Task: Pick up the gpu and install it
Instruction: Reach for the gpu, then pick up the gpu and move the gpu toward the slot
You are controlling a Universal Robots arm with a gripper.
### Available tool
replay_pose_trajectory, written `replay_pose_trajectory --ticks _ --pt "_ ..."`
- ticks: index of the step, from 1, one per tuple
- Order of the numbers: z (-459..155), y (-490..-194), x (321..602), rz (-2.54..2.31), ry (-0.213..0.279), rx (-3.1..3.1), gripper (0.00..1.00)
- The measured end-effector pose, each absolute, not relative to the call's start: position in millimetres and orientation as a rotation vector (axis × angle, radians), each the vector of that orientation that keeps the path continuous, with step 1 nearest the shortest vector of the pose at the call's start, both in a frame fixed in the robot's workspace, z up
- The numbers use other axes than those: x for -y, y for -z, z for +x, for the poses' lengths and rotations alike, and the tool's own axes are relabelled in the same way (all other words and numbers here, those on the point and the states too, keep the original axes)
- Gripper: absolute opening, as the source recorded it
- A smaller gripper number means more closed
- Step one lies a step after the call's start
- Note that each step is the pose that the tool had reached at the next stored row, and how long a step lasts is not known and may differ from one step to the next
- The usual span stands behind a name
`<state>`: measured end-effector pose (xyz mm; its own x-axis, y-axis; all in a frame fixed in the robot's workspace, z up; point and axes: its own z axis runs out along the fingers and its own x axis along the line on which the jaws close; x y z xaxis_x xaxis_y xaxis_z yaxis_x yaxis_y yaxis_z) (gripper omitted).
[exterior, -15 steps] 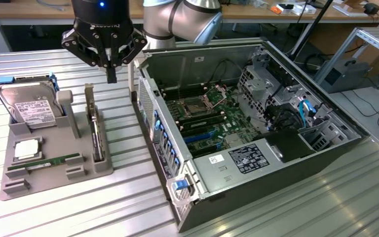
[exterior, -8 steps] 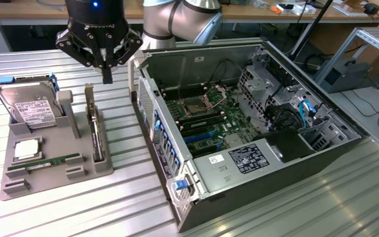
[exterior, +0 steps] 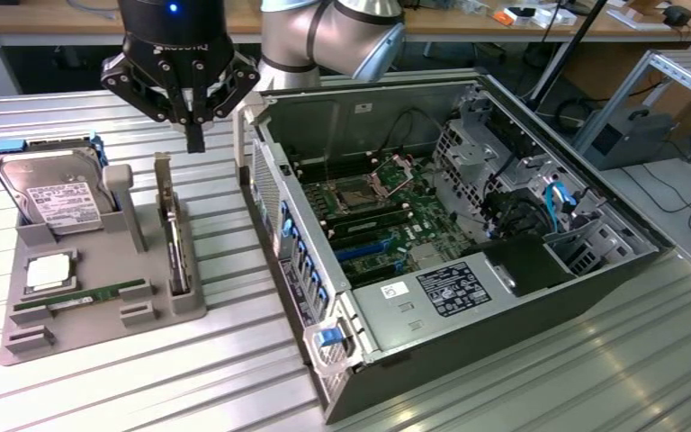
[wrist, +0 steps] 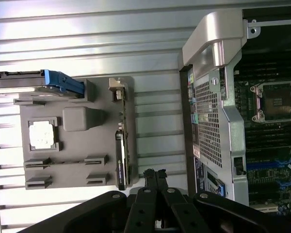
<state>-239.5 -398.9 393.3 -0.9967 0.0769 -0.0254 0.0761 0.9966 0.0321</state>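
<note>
The gpu (exterior: 176, 236) is a thin dark card standing on its edge in a slot of the grey holder tray (exterior: 96, 329), its silver bracket end (exterior: 163, 173) pointing up toward the back. My gripper (exterior: 195, 137) hangs above that bracket end, a little toward the exterior view's right, shut with nothing between its fingers and apart from the card. In the wrist view the gpu (wrist: 121, 154) lies along the tray's (wrist: 77, 119) edge, with the closed gripper (wrist: 155, 175) just past the card's end.
The tray also carries a hard drive (exterior: 53, 194) in a blue caddy, a CPU (exterior: 51, 270) and a green RAM stick (exterior: 84, 294). The open computer case (exterior: 321, 346) stands at the exterior view's right of the tray, motherboard (exterior: 376, 220) exposed, its wall close to the gripper.
</note>
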Motion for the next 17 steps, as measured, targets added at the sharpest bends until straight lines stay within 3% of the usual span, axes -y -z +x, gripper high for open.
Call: replay_pose_trajectory --ticks 7,9,10,12,17 --pt "-239.5 -393.3 398.9 0.119 -0.048 -3.112 0.11" --pt "-239.5 -393.3 398.9 0.119 -0.048 -3.112 0.23" --pt "-239.5 -393.3 398.9 0.119 -0.048 -3.112 0.23" --pt "-239.5 -393.3 398.9 0.119 -0.048 -3.112 0.42" --pt "-239.5 -393.3 398.9 0.119 -0.048 -3.112 0.42"
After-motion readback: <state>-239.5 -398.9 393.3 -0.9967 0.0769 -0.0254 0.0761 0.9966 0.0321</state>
